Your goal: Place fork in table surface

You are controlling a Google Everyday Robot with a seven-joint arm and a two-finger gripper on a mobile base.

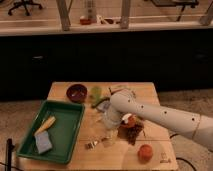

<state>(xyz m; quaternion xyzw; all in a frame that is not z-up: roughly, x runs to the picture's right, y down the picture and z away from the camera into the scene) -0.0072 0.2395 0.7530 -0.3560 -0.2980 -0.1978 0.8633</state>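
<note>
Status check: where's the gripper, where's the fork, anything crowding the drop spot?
Gripper low over table surface, near front edge. Fork beside it on the wood. Green tray left, orange fruit right.

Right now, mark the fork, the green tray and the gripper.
fork (91, 145), camera view, its middle.
green tray (75, 132), camera view, right rim.
gripper (110, 138), camera view, its tip above the table surface (150, 92).
</note>
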